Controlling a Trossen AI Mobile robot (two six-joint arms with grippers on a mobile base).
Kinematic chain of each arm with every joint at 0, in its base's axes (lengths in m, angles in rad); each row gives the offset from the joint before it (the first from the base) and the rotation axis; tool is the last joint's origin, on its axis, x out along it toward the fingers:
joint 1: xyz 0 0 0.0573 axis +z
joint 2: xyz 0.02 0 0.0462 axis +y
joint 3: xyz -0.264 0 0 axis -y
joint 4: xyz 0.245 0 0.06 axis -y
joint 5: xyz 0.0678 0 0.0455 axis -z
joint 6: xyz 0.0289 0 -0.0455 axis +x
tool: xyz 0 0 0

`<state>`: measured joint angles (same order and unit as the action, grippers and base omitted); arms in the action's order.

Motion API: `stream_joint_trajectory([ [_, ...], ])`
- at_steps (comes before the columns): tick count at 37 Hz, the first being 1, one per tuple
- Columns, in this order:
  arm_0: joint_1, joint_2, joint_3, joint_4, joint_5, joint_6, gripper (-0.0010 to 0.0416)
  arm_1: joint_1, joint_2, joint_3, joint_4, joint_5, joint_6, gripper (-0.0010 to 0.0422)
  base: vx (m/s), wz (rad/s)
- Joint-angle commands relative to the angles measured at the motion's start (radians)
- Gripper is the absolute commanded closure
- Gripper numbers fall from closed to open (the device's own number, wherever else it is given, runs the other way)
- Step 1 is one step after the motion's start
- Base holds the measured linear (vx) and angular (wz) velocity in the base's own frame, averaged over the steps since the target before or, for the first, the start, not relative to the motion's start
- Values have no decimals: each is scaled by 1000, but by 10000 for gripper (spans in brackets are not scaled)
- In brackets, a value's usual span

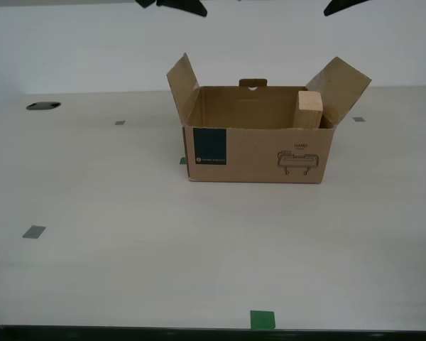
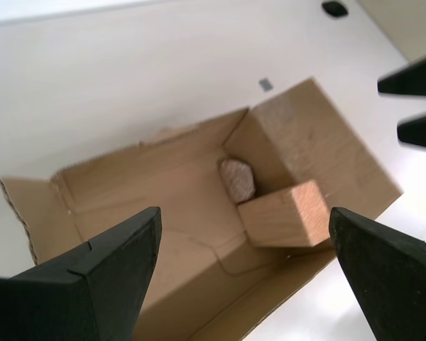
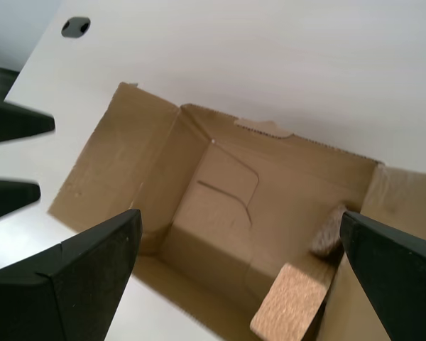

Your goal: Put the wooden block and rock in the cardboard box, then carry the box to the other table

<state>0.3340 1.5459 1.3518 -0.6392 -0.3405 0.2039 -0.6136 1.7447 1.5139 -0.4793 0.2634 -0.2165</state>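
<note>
The cardboard box (image 1: 259,145) is brown, with a dark teal square label (image 1: 210,147) on its front toward the exterior view's left and a small dark line drawing (image 1: 299,161) toward its right. The wooden block (image 1: 309,109) is pale tan with faint grain. The rock (image 2: 237,180) looks pinkish-beige and speckled, though blurred. The off-white table (image 1: 128,227) carries grey tape squares (image 1: 34,232) and a green one (image 1: 263,320) near.

Block (image 2: 284,213) and rock (image 2: 237,179) (boxed (image 1: 259,153))
</note>
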Motion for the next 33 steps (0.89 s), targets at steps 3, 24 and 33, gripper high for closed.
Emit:
stream_joint_trajectory([
  [3,0,-1,118,-165,2,6,17,2,0,119,-111,4,-53,92,0,0],
  [24,-7,-1,364,-483,2,-55,17,19,0,376,-449,4,-64,92,0,0],
  [33,-44,-1,362,-513,2,-79,16,60,-2,379,-544,4,-56,92,0,0],
])
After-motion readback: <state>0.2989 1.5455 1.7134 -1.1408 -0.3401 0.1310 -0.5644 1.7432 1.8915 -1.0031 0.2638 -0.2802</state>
